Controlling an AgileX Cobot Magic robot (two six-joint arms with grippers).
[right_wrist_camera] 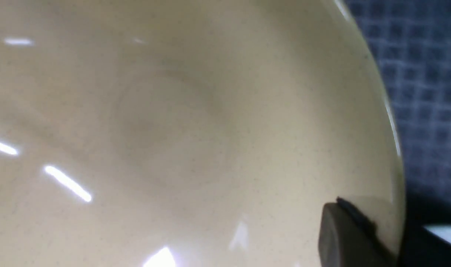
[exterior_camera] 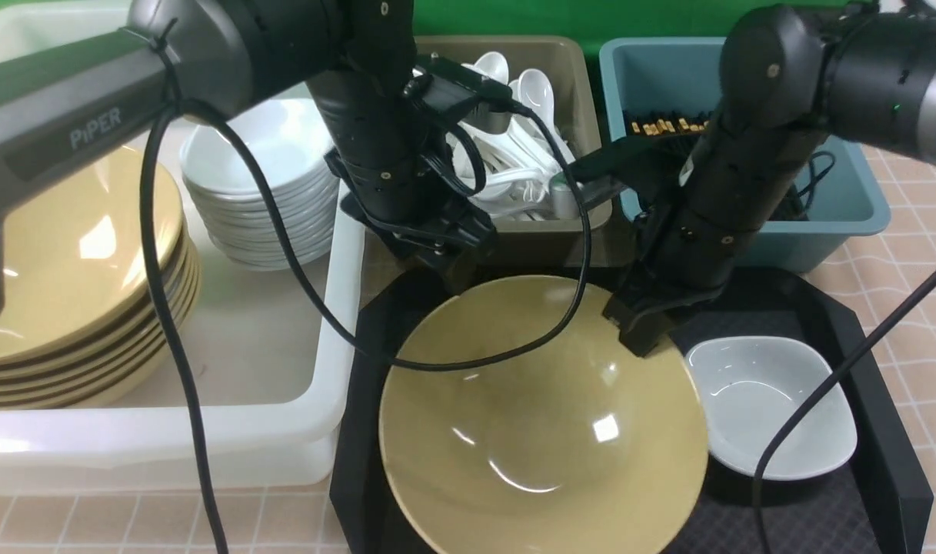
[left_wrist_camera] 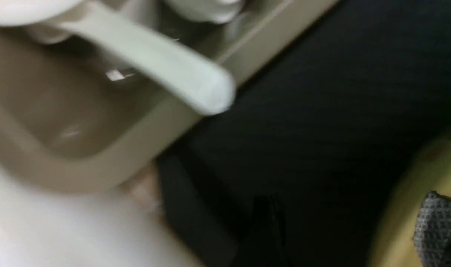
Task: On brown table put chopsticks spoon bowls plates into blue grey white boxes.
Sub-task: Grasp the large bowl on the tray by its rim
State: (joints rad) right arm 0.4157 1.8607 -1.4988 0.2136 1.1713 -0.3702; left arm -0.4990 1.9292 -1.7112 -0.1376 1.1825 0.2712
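A large yellow bowl (exterior_camera: pixel 544 415) sits over the black tray (exterior_camera: pixel 883 431) in the front view. My right gripper (exterior_camera: pixel 641 332) is shut on the bowl's far right rim. The right wrist view shows one of its fingers (right_wrist_camera: pixel 344 237) pressed inside the bowl (right_wrist_camera: pixel 173 129). My left gripper (exterior_camera: pixel 454 271) is at the bowl's far left rim. In the blurred left wrist view, one padded finger (left_wrist_camera: pixel 436 230) lies over the yellow rim (left_wrist_camera: pixel 407 207) and the jaws stand wide apart. A small white bowl (exterior_camera: pixel 771 404) lies on the tray to the right.
The white box (exterior_camera: pixel 283 400) on the left holds a stack of yellow plates (exterior_camera: pixel 75 285) and a stack of white bowls (exterior_camera: pixel 264 185). The grey box (exterior_camera: pixel 560 69) holds white spoons (exterior_camera: pixel 514 146); one spoon handle (left_wrist_camera: pixel 155 59) shows close up. The blue box (exterior_camera: pixel 844 208) holds chopsticks (exterior_camera: pixel 667 125).
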